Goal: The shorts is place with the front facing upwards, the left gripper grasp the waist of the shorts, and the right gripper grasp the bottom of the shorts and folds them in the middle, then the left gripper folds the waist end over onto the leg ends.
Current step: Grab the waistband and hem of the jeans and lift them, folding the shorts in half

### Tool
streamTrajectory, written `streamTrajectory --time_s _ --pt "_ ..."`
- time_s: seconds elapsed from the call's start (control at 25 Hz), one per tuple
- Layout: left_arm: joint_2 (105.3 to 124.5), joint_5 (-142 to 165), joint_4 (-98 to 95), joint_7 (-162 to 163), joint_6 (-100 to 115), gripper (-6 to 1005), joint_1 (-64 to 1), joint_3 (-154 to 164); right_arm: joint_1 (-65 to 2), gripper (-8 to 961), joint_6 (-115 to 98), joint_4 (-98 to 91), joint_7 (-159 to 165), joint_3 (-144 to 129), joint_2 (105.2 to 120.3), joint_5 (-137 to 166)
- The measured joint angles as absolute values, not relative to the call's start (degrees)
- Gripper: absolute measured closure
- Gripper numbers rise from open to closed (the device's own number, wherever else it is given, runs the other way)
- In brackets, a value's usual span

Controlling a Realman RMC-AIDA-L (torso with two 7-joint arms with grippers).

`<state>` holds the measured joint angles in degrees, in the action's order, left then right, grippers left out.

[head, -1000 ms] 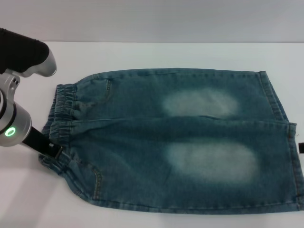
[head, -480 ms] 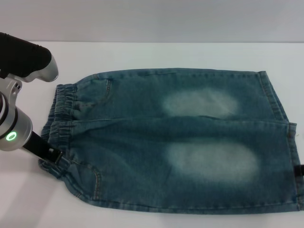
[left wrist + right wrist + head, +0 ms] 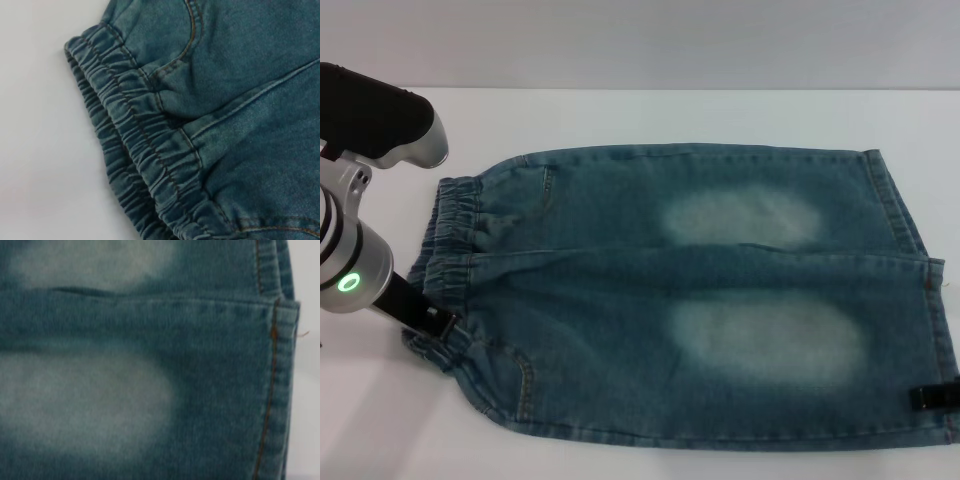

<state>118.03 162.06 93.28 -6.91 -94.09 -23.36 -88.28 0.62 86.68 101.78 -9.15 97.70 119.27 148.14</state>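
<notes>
The blue-green denim shorts (image 3: 700, 290) lie flat on the white table, with pale faded patches on both legs. Their puckered elastic waist (image 3: 445, 250) points left and the leg ends (image 3: 920, 300) point right. My left gripper (image 3: 435, 322), a black claw below the green ring light, sits at the near corner of the waist. The left wrist view shows the waistband (image 3: 135, 150) close up beside bare table. A black tip of my right gripper (image 3: 932, 397) rests over the hem of the near leg at the right edge. The stitched hem (image 3: 280, 390) runs down the right side of the right wrist view.
The white table (image 3: 650, 115) runs around the shorts, with bare surface behind them and to the left of the waist. The left arm's silver-grey body (image 3: 362, 267) stands over the table's left side.
The right gripper's black tip has slid along the right edge toward the near side and in over the near leg hem. The left arm stayed at the waist corner.
</notes>
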Motion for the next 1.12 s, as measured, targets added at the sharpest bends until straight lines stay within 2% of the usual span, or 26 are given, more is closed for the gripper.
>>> streamTrajectory --time_s 0.4,0.96,1.12 --pt "118.03 162.0 93.2 -6.9 -94.0 970 -23.4 -88.2 0.6 186 85.6 99.9 -8.7 95.8 119.16 148.2" --pt "118.03 161.8 93.1 -7.2 -93.9 970 -23.4 -88.1 0.7 250 85.2 99.5 -9.7 95.8 119.05 149.6" --pt "118.03 161.8 93.1 -7.3 -93.9 970 -23.4 -88.1 0.5 331 85.1 99.5 -10.4 95.7 119.01 149.8"
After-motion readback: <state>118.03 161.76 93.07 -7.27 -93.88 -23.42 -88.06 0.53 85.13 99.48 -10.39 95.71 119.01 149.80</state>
